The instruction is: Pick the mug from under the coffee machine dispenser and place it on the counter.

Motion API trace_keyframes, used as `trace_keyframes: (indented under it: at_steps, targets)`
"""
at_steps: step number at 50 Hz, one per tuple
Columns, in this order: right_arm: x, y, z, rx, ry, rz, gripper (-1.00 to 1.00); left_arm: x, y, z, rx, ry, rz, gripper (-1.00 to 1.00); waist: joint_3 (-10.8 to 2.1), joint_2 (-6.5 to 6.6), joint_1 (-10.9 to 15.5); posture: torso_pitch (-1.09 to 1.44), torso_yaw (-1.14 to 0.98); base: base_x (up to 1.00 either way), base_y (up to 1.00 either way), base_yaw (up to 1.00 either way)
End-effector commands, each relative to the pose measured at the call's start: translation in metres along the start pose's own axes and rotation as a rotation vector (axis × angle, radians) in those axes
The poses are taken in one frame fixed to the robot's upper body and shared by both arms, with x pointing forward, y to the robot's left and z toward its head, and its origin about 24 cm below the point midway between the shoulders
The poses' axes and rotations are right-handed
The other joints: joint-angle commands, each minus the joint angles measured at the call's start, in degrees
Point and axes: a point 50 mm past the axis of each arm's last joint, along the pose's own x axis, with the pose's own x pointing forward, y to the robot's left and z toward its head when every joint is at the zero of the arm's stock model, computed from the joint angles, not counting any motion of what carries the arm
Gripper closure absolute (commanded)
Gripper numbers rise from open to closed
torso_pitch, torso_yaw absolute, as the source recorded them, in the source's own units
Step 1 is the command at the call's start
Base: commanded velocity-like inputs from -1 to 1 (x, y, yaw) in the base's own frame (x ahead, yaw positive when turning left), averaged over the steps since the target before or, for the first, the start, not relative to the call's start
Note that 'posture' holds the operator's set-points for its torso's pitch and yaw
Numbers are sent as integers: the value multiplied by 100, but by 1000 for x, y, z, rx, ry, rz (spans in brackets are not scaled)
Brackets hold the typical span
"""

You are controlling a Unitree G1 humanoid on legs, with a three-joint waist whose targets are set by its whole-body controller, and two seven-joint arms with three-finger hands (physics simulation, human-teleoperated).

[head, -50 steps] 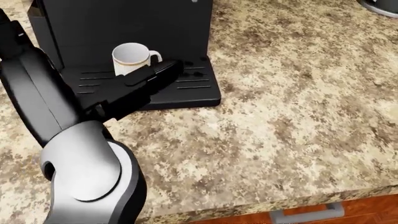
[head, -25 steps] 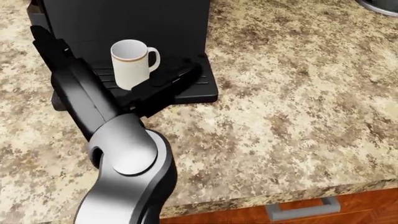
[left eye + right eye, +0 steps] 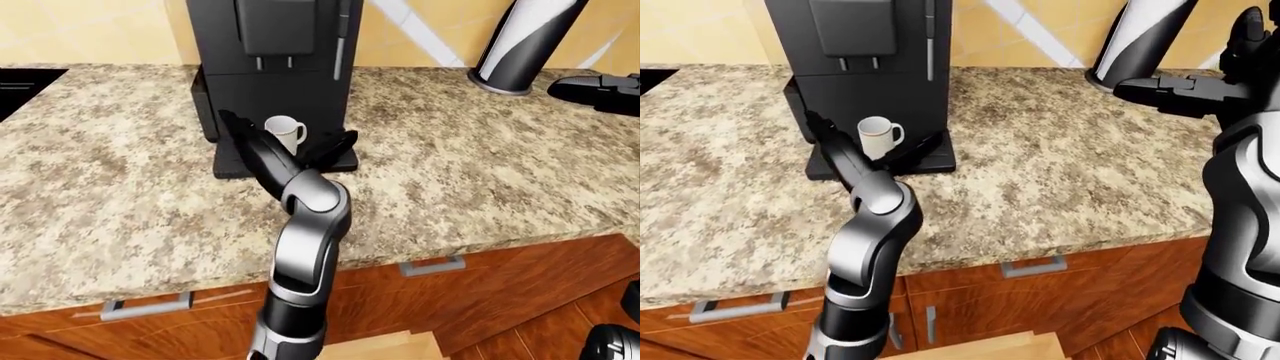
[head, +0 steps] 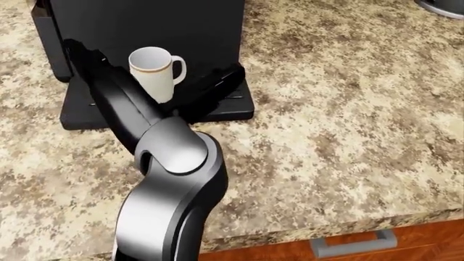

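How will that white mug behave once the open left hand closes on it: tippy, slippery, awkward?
The mug looks rigid with a glossy glaze, so the fingers may slip. It stands upright and taller than wide on the drip tray, so a sideways nudge could tip it. Its handle faces right in the head view and may catch a finger.

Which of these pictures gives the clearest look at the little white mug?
The head view: the white ceramic mug looms large, its handle toward the picture's right and its open rim plain. Both eye views show it small and distant under the black coffee machine.
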Motion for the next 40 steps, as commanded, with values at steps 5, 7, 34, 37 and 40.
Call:
trace_keyframes:
  at_steps: [5, 7, 34, 37, 40]
  targets:
    - [0, -3, 19, 2, -87, -12, -100, 3, -2, 9, -65, -33, 18, -100, -140, -32, 4, 0, 0, 0, 0, 0]
    - [0, -3, 19, 2, -86, -12, -100, 5, -3, 8, -64, -30, 23, -100, -142, -28, 3, 0, 0, 0, 0, 0]
    - [-1, -4, 20, 6, -87, -13, -100, 27, -21, 0, -53, -55, 88, -87, -155, -7, 2, 0, 0, 0, 0, 0]
    - [-1, -4, 19, 6, -86, -14, -100, 30, -22, -2, -56, -44, 94, -78, -155, -7, 2, 0, 0, 0, 0, 0]
    - [-1, -4, 19, 6, -86, -14, -100, 34, -22, -4, -58, -33, 104, -33, -157, -7, 2, 0, 0, 0, 0, 0]
